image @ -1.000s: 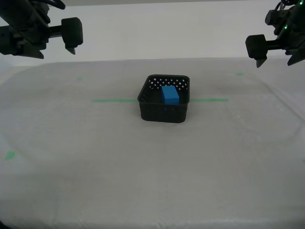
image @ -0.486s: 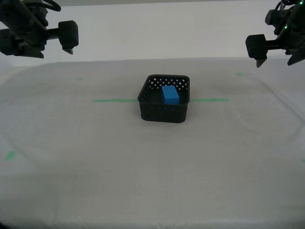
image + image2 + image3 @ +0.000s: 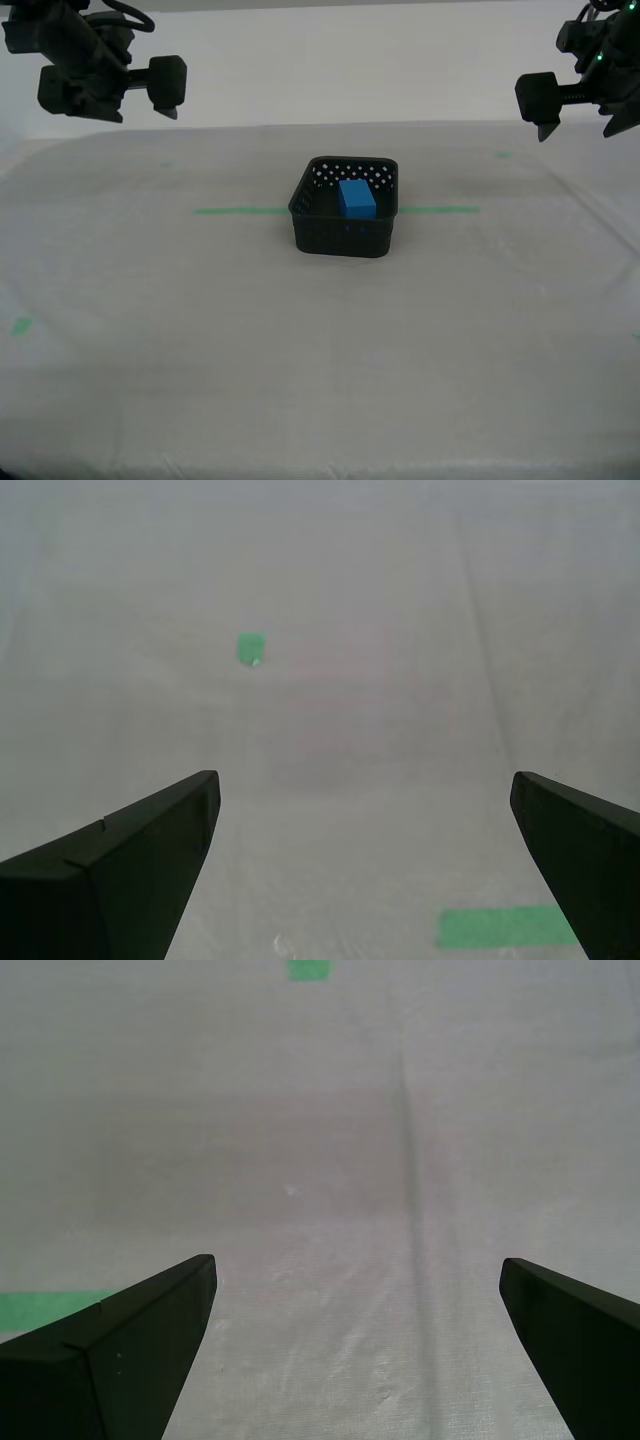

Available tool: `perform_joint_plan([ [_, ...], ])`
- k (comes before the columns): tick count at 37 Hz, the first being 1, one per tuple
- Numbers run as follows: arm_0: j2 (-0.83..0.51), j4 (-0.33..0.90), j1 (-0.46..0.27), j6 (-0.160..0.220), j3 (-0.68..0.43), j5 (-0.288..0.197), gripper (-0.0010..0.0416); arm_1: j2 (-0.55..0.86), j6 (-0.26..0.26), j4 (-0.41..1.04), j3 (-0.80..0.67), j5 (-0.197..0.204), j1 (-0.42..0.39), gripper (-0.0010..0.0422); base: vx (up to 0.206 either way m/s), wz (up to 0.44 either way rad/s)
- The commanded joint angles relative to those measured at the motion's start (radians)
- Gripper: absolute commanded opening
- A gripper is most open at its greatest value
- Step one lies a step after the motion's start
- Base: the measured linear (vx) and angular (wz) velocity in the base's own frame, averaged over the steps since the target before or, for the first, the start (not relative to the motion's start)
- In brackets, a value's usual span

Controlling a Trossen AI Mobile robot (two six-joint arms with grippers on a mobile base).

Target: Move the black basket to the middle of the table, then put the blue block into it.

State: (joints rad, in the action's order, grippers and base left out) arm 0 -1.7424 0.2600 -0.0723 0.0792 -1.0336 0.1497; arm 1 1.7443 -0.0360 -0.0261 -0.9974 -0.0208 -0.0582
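Sitting inside black basket (image 3: 345, 208) at frame centre on counter (image 3: 320, 350), blue block (image 3: 357, 198) looked placed. Both grippers' jaws spread, empty. You needed only retreat arms.

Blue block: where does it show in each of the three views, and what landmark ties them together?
Exterior view: the small bright-blue cube block sits inside the square black perforated plastic basket, mid-picture, on the long green tape line.
First wrist view: not in it.
Second wrist view: not in it.
Shared landmark: green tape on the whitish-grey cloth table; which mark is which, I cannot tell.
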Motion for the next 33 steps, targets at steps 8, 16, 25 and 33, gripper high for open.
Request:
perform_joint_plan([
  [8, 0.001, -0.003, 0.0, -0.001, 0.0, -0.002, 0.0399, -0.003, 0.011, -0.01, -0.002, -0.003, -0.001, 0.04, 0.0, 0.0],
  [16, 0.001, -0.003, 0.0, -0.001, 0.0, -0.002, 0.0399, -0.003, 0.01, -0.01, -0.001, -0.003, 0.0, 0.04, 0.0, 0.0],
  [25, 0.001, -0.003, 0.0, -0.001, 0.0, -0.002, 0.0399, -0.003, 0.01, -0.01, -0.002, -0.003, -0.001, 0.04, 0.0, 0.0],
  [33, 0.001, -0.003, -0.001, -0.001, 0.0, -0.002, 0.0399, -0.003, 0.01, -0.01, -0.001, -0.003, -0.001, 0.04, 0.0, 0.0],
])
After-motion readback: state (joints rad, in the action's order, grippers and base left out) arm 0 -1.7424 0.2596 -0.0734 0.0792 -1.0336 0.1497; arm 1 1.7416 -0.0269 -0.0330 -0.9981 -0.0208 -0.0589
